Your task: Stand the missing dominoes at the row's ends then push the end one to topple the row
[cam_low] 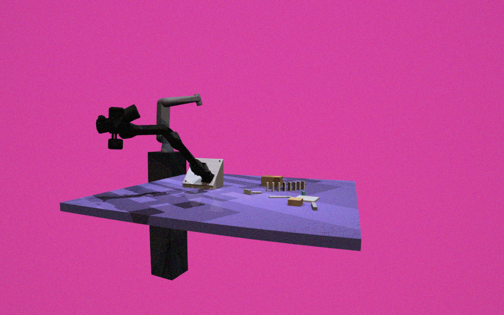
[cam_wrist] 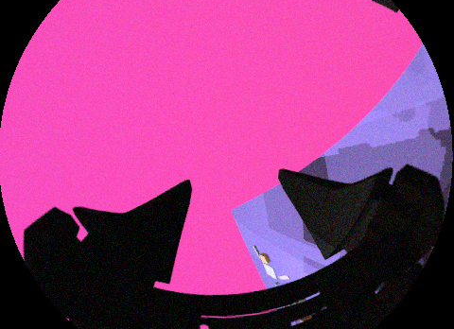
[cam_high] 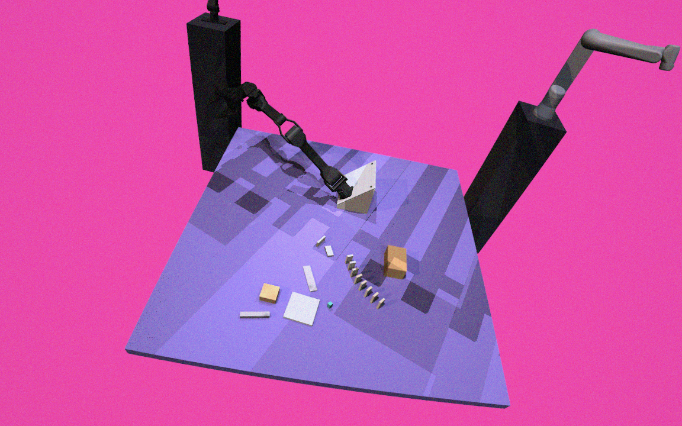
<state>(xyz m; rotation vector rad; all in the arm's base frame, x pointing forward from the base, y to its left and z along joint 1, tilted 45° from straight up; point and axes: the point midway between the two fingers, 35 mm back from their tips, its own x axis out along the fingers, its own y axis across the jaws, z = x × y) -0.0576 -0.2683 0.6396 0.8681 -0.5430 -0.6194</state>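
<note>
A curved row of small tan standing dominoes (cam_high: 362, 283) stands near the middle of the purple patchwork table (cam_high: 227, 339). Two more small grey-tan dominoes (cam_high: 325, 245) lie flat just past the far end of the row, close to each other but apart from it. A tall orange-brown block (cam_high: 395, 261) stands just beside the row.

On the other side of the row lie a long pale grey bar (cam_high: 309, 278), a tiny teal cube (cam_high: 330, 304), a flat white square tile (cam_high: 301, 307), a small flat orange block (cam_high: 269, 292) and another pale grey bar (cam_high: 254, 314).

The black robot arm (cam_high: 301, 142) reaches up from a pale wedge-shaped ramp toward a dark post (cam_high: 214, 90) at the far edge. Its black gripper (cam_high: 341, 186) is well apart from the dominoes, raised high in the air — its fingers are spread wide, with nothing between them. A grey camera arm (cam_high: 618, 50) stands on a second dark post (cam_high: 512, 158).
</note>
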